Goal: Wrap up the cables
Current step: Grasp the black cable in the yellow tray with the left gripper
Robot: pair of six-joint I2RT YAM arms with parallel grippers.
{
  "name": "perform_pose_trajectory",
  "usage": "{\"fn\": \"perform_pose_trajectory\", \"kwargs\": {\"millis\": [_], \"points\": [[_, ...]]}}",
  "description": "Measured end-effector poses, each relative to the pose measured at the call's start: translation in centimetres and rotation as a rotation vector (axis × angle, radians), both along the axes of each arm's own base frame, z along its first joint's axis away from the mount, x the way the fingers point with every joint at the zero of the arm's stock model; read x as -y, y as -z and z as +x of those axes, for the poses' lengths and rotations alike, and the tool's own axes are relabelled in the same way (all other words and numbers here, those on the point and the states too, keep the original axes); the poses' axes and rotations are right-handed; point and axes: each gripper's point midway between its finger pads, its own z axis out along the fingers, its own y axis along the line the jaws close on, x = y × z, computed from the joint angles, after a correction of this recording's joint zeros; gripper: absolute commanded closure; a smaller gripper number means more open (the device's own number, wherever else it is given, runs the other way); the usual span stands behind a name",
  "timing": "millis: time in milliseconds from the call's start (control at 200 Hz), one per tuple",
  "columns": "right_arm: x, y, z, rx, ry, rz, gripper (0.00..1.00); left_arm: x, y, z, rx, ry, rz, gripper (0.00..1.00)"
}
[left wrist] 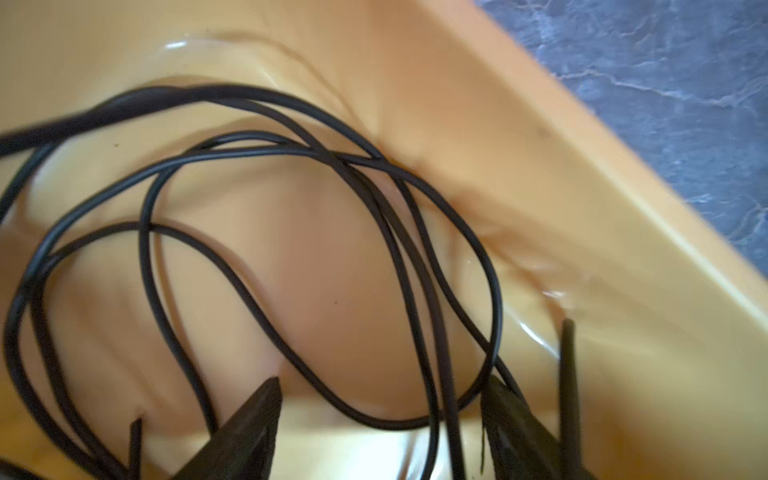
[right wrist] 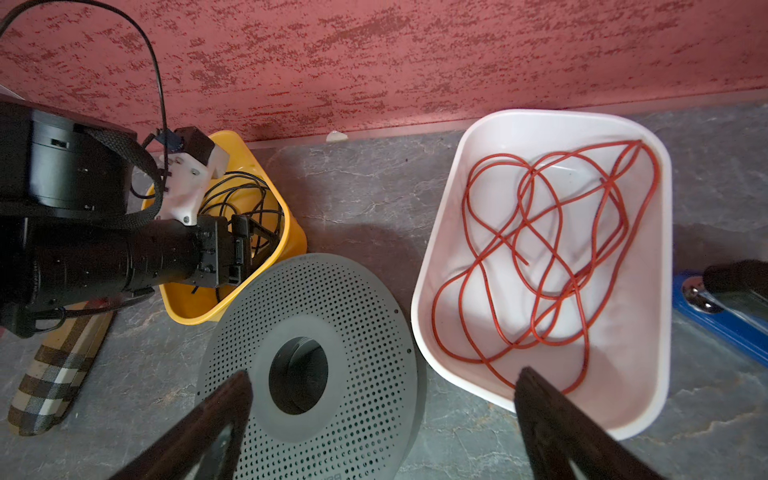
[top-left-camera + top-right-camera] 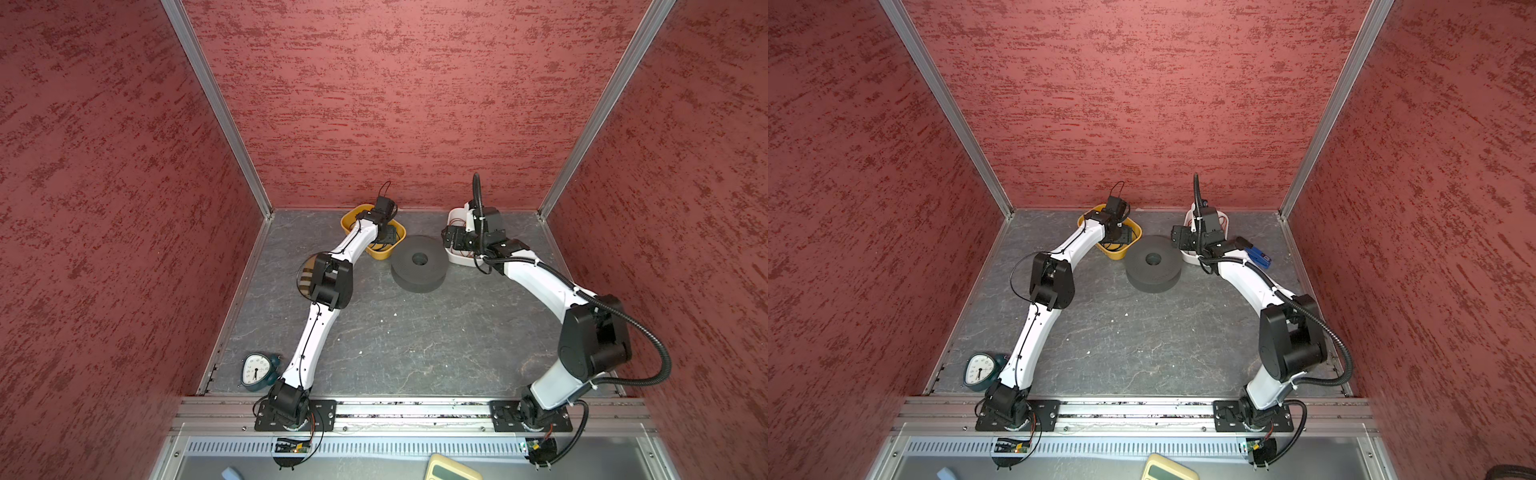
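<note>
The spool (image 3: 419,270) stands mid-table. Just past it on the right, the right claw (image 2: 380,388) hangs wide open and empty between spool and tray (image 2: 636,374). On the far left, the left claw (image 1: 382,386) sits down in the bin (image 1: 540,208), partly open and gripping nothing. The cable (image 1: 496,291) lies looped on the bin floor, with strands running between the jaws, one perhaps touching; blur hides it.

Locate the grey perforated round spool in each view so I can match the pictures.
Both top views: the grey perforated round spool lies far back on the grey table, between the yellow plastic bin and the white plastic tray.
Left wrist: not in it.
Right wrist: the spool sits between the same two.
Shared landmark: the yellow bin, seen in all four.
</note>
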Motion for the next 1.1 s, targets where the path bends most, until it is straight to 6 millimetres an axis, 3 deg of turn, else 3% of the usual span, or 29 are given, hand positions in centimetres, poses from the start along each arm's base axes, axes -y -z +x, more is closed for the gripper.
{"fn": "perform_pose_trajectory", "kwargs": {"millis": [160,376,616,907,1097], "points": [[-0.3,0.1,0.2,-0.008,-0.006,-0.006,0.01,0.2,0.1,-0.2,-0.002,-0.004,0.012,0.47],[-0.2,0.5,0.1,-0.022,-0.009,-0.015,0.01,0.1,0.1,-0.4,-0.009,-0.008,0.016,0.78],[-0.2,0.6,0.1,-0.021,-0.012,-0.021,0.01,-0.3,0.2,-0.4,-0.015,-0.013,0.014,0.97],[-0.1,0.2,-0.2,-0.011,-0.017,-0.028,0.01,-0.4,-0.2,-0.7,-0.029,-0.006,0.016,1.0],[0.0,-0.3,-0.5,0.0,-0.018,-0.024,0.01,-0.6,-2.0,-1.6,-0.033,0.005,-0.007,1.0]]}}
